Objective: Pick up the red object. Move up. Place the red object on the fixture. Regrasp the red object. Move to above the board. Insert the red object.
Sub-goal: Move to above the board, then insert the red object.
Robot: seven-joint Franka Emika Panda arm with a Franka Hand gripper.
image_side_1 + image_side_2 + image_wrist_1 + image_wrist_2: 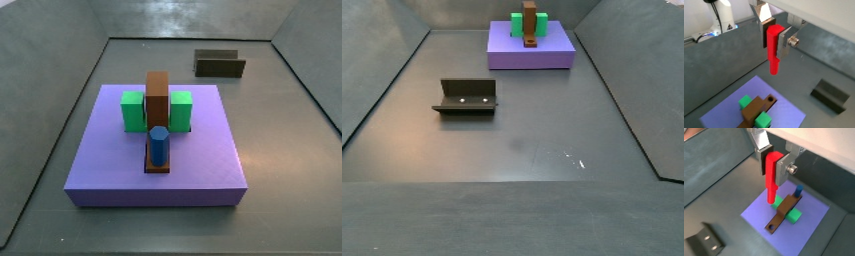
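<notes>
Gripper (pixel 775 34) pinches the red object (pixel 773 50) between its fingers, high above the board (pixel 811 228); the peg's long axis hangs vertical, free end downward. In a side view, the fixture (pixel 466 97) sits empty, at eight o'clock from the board.

- Gripper (pixel 775 33) seen in both wrist views only, absent from both side views.
- Red object (pixel 771 175) partly covered by finger plate.
- Fixture (pixel 704 242) cut off at picture edge.

A brown upright bar (pixel 158 95) is flanked by two green blocks (pixel 131 112). A blue cylinder (pixel 159 148) is set near it. Grey floor (pixel 516 130) is spread all around.
</notes>
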